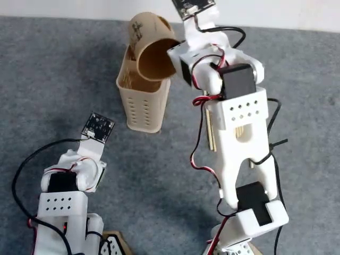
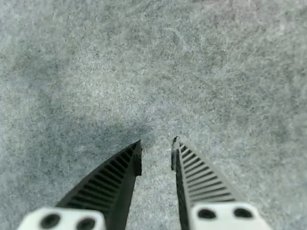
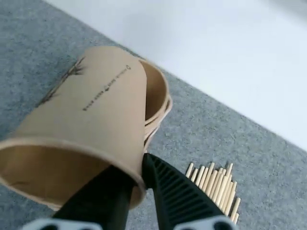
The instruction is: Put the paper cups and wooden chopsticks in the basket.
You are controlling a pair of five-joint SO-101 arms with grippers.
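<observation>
Cups (image 1: 151,50) in right gripper (image 3: 134,170), (seemingly) over basket (image 1: 144,109)

Soft, even light is washing over the grey carpet (image 1: 58,69), and only faint shadows are spreading across the middle of the high view. A darker shade is pooling just ahead of the left gripper (image 2: 156,146). The white surface (image 3: 225,43) is glaring brightly at upper right of the right wrist view.

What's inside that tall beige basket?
A strip of the basket's inner wall shows near the rim. The paper cup held in the right tool covers the rest of the opening.
</observation>
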